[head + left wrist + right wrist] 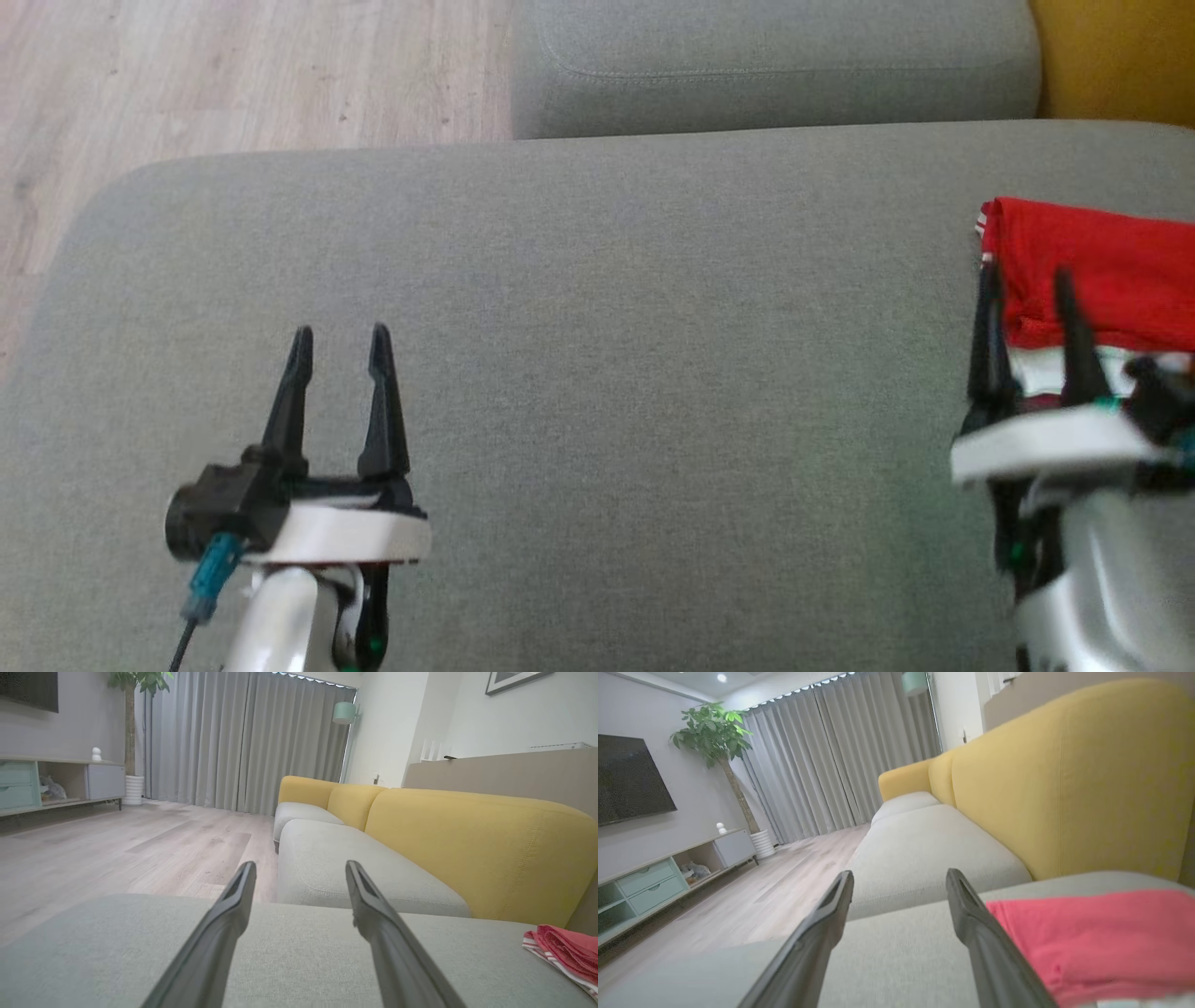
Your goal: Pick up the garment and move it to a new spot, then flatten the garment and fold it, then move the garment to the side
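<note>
While both hands hang empty over the broad grey fabric sofa seat (597,327), fingers spread wide, nothing is gripped.

Left hand (341,331): wide open. Bare cushion under and ahead of it. The garment is well off toward the other arm.

Right hand (1025,275): wide open too. Fingertips are at the near left edge of the red cloth garment with white striped trim (1111,261). Touching or just above it, cannot tell; the view is blurred there. From the right wrist, the red cloth lies just outside the right-side finger, ahead and to that side. Grey cushion alone shows between the fingers.

The garment lies in a flat, layered stack and looks folded.

Judged: light, soft, limp. It will sag and come unfolded if pinched by a single layer. Cloth on woven upholstery should drag rather than slide.

Best hold: pinch through all layers at the near folded edge, or one hand at each corner, and lift level.
</note>
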`<state>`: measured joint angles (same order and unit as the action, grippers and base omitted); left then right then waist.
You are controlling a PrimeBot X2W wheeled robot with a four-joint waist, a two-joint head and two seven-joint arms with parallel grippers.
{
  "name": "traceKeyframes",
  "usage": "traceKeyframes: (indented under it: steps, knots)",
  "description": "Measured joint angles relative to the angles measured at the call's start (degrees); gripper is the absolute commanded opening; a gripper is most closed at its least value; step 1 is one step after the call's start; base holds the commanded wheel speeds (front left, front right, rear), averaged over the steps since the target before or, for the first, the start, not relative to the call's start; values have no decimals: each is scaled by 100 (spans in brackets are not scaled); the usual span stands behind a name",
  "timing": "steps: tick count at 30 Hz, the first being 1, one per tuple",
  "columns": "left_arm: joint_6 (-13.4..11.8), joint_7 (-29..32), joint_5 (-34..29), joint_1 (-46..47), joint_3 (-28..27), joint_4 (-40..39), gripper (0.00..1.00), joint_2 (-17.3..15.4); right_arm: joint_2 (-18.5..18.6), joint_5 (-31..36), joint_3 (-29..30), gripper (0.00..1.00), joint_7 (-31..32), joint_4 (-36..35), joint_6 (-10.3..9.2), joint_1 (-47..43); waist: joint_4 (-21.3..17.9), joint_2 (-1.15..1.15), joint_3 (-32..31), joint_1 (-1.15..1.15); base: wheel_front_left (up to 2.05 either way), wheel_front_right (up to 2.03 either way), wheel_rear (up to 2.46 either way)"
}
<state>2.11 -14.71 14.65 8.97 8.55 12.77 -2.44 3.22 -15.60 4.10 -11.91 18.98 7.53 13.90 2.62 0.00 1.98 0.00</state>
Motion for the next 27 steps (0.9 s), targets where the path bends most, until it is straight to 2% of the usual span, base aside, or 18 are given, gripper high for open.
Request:
traceKeyframes:
  steps: [7, 27]
  knots:
    - [41, 0, 109, -228, -41, 67, 100, -1, -33, -167, -183, 100, -230, 155, 0, -644, 8, 0, -53, 0, 0, 0, 0]
    - [46, 0, 554, -252, -147, 42, 100, -1, -40, -104, -259, 100, -232, -252, 0, -715, -52, 0, -30, 0, 0, 0, 0]
